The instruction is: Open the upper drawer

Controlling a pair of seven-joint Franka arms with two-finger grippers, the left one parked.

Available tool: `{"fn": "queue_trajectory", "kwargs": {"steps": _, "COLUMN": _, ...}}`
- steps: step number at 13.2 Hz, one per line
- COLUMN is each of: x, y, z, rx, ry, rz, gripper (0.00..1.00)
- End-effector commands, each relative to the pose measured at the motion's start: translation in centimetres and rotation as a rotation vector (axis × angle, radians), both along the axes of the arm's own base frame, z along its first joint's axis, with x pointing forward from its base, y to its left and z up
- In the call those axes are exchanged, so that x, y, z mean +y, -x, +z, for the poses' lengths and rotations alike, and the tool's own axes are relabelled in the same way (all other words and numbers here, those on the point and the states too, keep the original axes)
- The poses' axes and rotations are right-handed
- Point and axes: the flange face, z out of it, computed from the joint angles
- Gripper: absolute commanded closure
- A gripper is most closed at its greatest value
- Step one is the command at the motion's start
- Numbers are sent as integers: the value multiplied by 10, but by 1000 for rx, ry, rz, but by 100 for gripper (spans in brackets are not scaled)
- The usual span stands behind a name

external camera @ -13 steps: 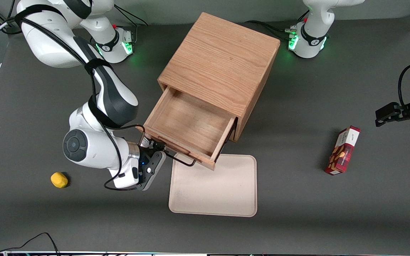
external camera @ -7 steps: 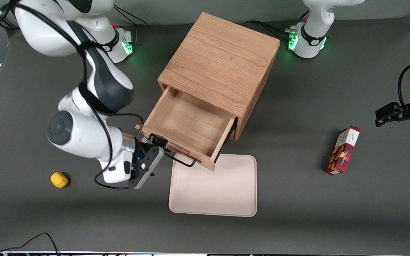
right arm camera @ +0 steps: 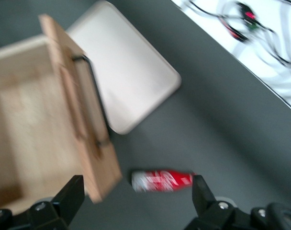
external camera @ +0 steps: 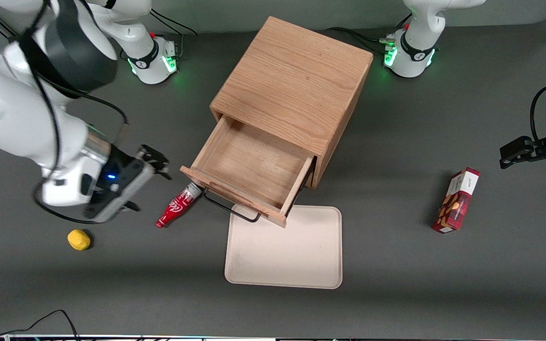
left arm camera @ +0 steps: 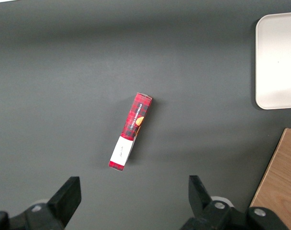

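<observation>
Gripper [external camera: 155, 162] apart from upper drawer [external camera: 249, 166], fingers [right arm camera: 71, 197] spread.

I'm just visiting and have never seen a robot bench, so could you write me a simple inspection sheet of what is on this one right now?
Surface: dark grey table, flat and matte.
Job's things: upper drawer of the light-oak cube cabinet stands pulled out, plain wood inside, nothing in it; its thin black wire handle is free.
Clutter: red bottle lying by the drawer's front corner; cream plastic tray in front of the drawer; small yellow lump; red snack box toward the parked arm's end.
Grippers: right gripper open, off the handle, holding nothing, above the table beside the drawer.
Cables: black cable at the table's near edge.
Surroundings: pale wall behind the table; loose cables on a white surface beyond its edge.
</observation>
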Motion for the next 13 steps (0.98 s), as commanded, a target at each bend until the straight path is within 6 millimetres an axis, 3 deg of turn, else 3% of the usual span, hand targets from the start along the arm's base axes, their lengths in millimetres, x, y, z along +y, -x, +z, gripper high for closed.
{"fn": "queue_trajectory", "kwargs": {"steps": 1, "x": -46, "y": 46, "z": 11, "rx": -21, "ry": 181, "rz": -74, "gripper": 0}}
{"fn": "queue_trajectory", "kwargs": {"steps": 4, "x": -97, "y": 76, "z": 28, "rx": -22, "ry": 204, "rz": -180, "gripper": 0}}
{"fn": "queue_trajectory", "kwargs": {"steps": 7, "x": -161, "y": 78, "z": 35, "rx": 6, "ry": 201, "rz": -351, "gripper": 0}}
{"fn": "queue_trajectory", "kwargs": {"steps": 11, "x": -172, "y": 83, "z": 49, "rx": 50, "ry": 170, "rz": -747, "gripper": 0}}
{"fn": "queue_trajectory", "kwargs": {"steps": 13, "x": -182, "y": 79, "z": 55, "rx": 40, "ry": 159, "rz": -801, "gripper": 0}}
